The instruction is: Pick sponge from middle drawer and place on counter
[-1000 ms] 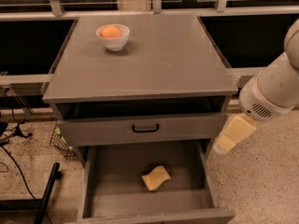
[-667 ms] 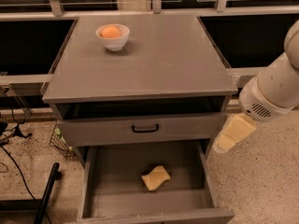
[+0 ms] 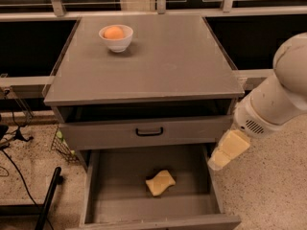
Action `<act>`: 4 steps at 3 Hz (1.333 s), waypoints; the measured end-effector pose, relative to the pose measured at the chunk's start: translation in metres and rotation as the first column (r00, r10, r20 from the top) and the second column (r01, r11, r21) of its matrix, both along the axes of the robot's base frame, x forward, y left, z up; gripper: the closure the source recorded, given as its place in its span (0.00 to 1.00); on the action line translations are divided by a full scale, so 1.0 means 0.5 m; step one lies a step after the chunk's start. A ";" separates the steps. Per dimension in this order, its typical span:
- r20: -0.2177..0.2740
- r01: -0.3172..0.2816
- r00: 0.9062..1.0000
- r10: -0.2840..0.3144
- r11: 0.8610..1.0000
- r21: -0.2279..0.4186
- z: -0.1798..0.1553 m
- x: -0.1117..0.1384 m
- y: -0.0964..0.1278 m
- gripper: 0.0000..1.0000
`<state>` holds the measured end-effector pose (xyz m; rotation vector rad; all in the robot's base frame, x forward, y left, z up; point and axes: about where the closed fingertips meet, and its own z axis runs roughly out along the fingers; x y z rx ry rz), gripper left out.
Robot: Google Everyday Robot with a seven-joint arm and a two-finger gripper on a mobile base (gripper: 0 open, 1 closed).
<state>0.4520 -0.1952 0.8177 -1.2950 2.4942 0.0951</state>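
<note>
Leftmost, a black stand leg (image 3: 48, 195) and loose cables are seen on the speckled floor, with a wire basket (image 3: 62, 145) tucked against the cabinet's side. Further right, a white bowl (image 3: 116, 38) holding an orange (image 3: 114, 32) is set near the back left of the counter (image 3: 158, 61), so most of the grey slab is left bare, and room for setting something down is judged to be ample. Below the slab, a drawer front with a black handle (image 3: 149, 132) is pulled out only slightly. Under it, the middle drawer (image 3: 120, 176) is drawn well out, which exposes its flat floor from above. The sponge (image 3: 160, 182) is found lying flat on that floor, right of centre and apart from every wall, so access from overhead is judged to be unobstructed. To the right, the gripper (image 3: 223, 156) is held outside the drawer, just beside its right wall and above floor level, angled down and to the left toward the opening. Nothing is seen to be carried by it. Whether it is open or closed cannot be told from this angle. The white arm (image 3: 278, 99) is kept off to the cabinet's right side, probably so that the open drawers are cleared. The pick is judged as not yet begun.
</note>
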 end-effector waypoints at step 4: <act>-0.088 0.203 0.977 -0.196 0.977 0.068 -0.251 -0.018 0.113 0.00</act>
